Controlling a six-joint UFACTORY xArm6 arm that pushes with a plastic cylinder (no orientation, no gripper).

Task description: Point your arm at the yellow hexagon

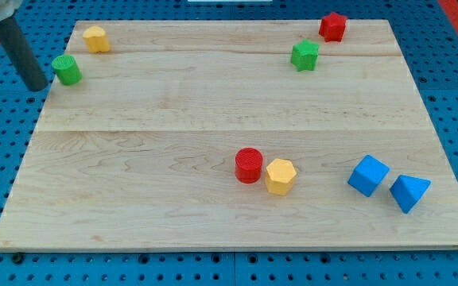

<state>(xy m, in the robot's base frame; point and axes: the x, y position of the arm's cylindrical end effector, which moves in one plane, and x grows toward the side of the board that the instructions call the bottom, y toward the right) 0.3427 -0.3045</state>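
No readable text, labels, brands, numbers or signs appeared anywhere: none on the pale wooden desk [173, 119], none on the coloured blocks, none on the blue perforated surface [452, 79] around it.

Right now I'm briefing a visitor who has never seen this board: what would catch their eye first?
Probably the red cylinder and the yellow hexagon, side by side near the view's bottom centre of the wooden board. Next, the two blue blocks at the view's lower right. My tip sits at the upper left edge, beside the green cylinder, far from the hexagon.
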